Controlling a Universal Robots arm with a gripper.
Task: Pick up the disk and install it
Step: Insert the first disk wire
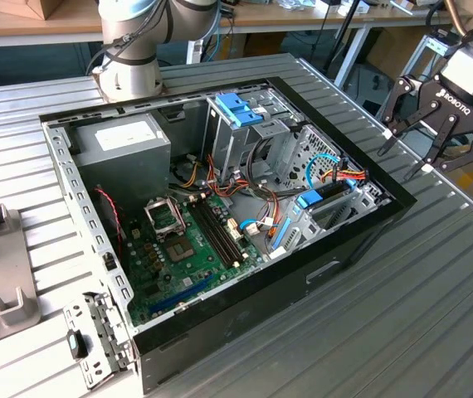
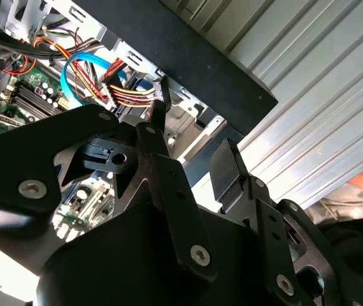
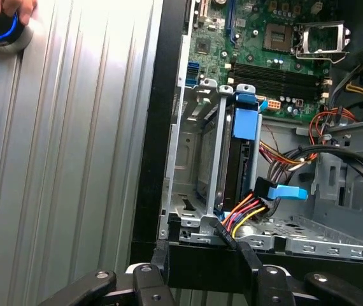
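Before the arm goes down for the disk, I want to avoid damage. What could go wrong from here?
1. The red, yellow and orange wire bundle lies right beside the blue-framed dark disk in its metal cage, so the open gripper might snag it.
2. The gripper hovers outside the black computer case's rim; a low approach could strike that edge.
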